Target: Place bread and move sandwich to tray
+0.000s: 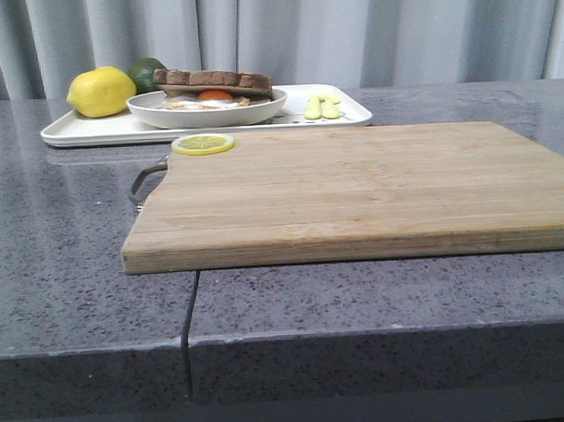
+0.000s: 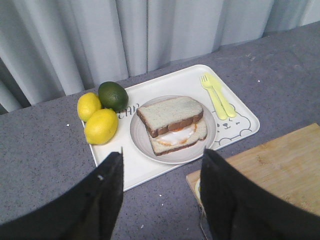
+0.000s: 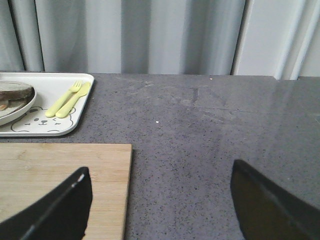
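Observation:
The sandwich (image 2: 175, 131) sits on a round white plate (image 2: 142, 142), which rests on the white tray (image 2: 150, 170) with the bear drawing. A brown-crusted slice of bread (image 2: 170, 112) lies on top, shifted a little off the egg and lower slice. In the front view the sandwich (image 1: 213, 87) and plate (image 1: 204, 112) stand on the tray (image 1: 85, 133) at the back left; neither gripper shows there. My left gripper (image 2: 163, 151) hangs open above the tray's near edge, holding nothing. My right gripper (image 3: 160, 167) is open and empty over the counter, beside the board's edge.
A bamboo cutting board (image 1: 355, 190) fills the middle of the counter, with a lemon slice (image 1: 203, 143) on its back left corner and a loop handle (image 1: 146, 179). Two lemons (image 2: 101, 126), an avocado (image 2: 113, 95) and a yellow fork and spoon (image 2: 217, 97) share the tray. Curtains hang behind.

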